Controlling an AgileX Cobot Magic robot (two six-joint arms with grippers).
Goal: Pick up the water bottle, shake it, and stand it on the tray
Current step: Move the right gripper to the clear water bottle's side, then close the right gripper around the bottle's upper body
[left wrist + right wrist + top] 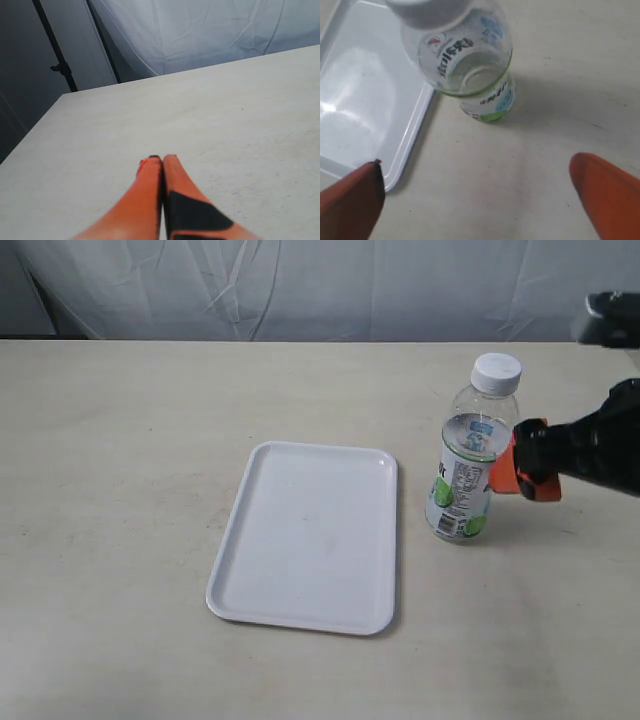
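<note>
The water bottle (467, 452) stands upright on the table just right of the tray (309, 535), clear plastic with a white cap and a white-and-green label. My right gripper (519, 468) sits right beside it, orange fingers spread wide apart, open and empty. From the right wrist view the water bottle (465, 60) lies ahead of the gripper (477, 185), not between its fingers, with the tray (365, 95) rim beside it. My left gripper (162, 159) hovers over bare table, orange fingers pressed together, shut on nothing; the exterior view does not show it.
The pale table (120, 440) runs back to a white cloth backdrop (300, 285). In the left wrist view the table's edge (40, 125) meets a dark stand (57, 60). A dark blurred arm part (610, 320) hangs at the upper right.
</note>
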